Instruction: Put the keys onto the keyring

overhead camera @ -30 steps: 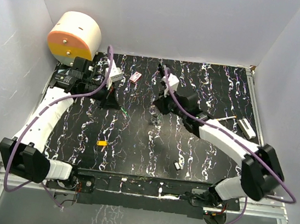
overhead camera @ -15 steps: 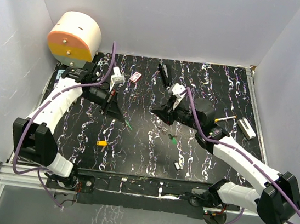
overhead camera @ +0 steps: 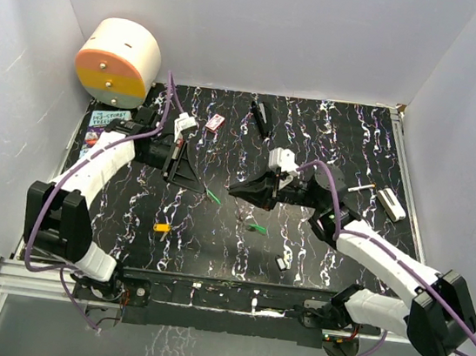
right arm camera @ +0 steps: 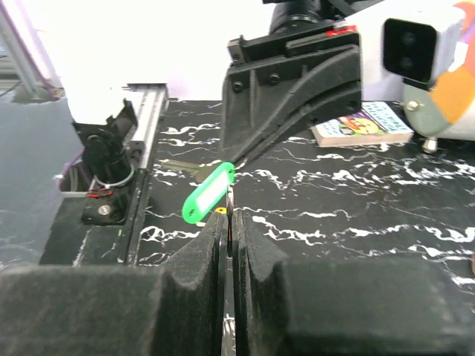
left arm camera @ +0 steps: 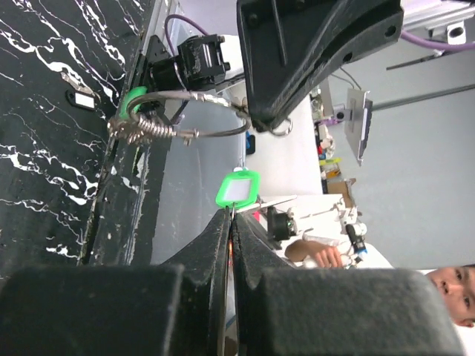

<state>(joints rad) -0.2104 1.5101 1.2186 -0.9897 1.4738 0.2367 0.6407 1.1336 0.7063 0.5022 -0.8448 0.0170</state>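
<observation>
left hand (left arm camera: 231,216) is clamped shut on the green-tagged key (left arm camera: 237,187), right hand (right arm camera: 228,219) pinched tight on the keyring (left arm camera: 194,134) just beside it

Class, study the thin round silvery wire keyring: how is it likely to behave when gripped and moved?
The thin round silvery wire keyring, pinched by the right gripper, is probably stiff: it holds a clean loop in mid-air. The coiled bits on it would likely swing and shift its balance. Being so thin, it may twist in the grip.
</observation>
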